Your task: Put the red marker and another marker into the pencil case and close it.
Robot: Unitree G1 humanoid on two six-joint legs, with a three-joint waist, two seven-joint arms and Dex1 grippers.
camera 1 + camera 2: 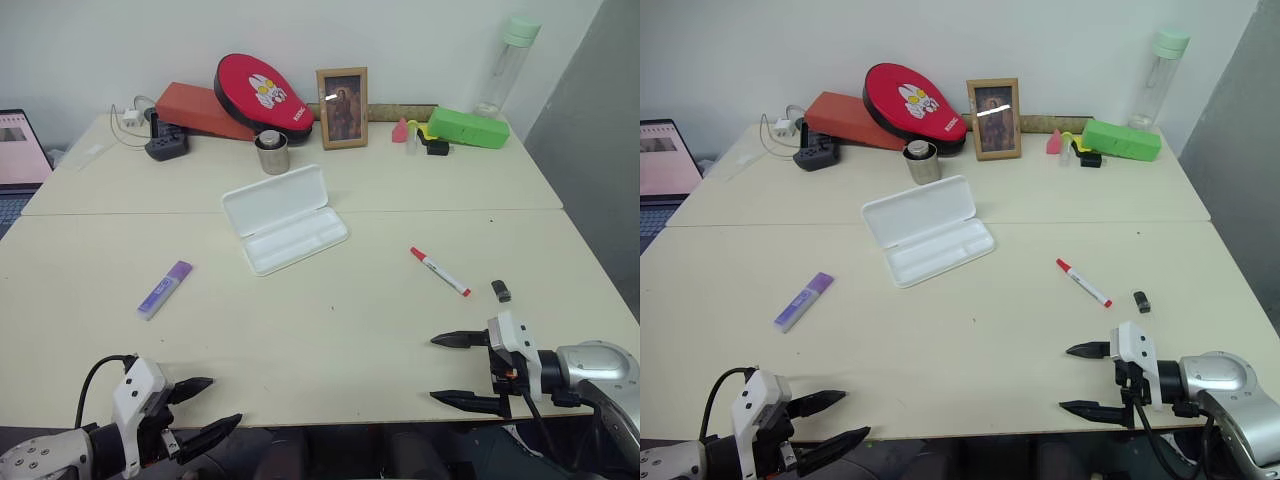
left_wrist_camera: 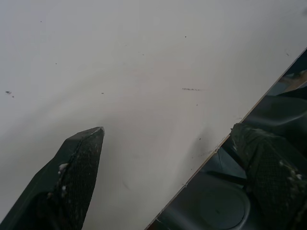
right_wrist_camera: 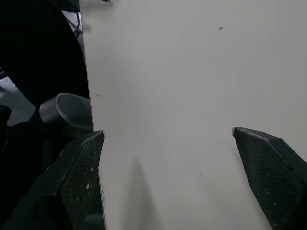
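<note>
The white pencil case lies open in the middle of the table, lid tilted up toward the back. The red marker rests on the table to its right, red cap pointing toward the case. The purple marker lies to the case's left. My left gripper hovers open at the table's front left edge, nothing between its fingers. My right gripper is open at the front right edge, pointing left, well short of the red marker.
A small dark object lies just right of the red marker. Along the back stand a metal cup, a picture frame, a red paddle, a green box and a bottle. A laptop sits far left.
</note>
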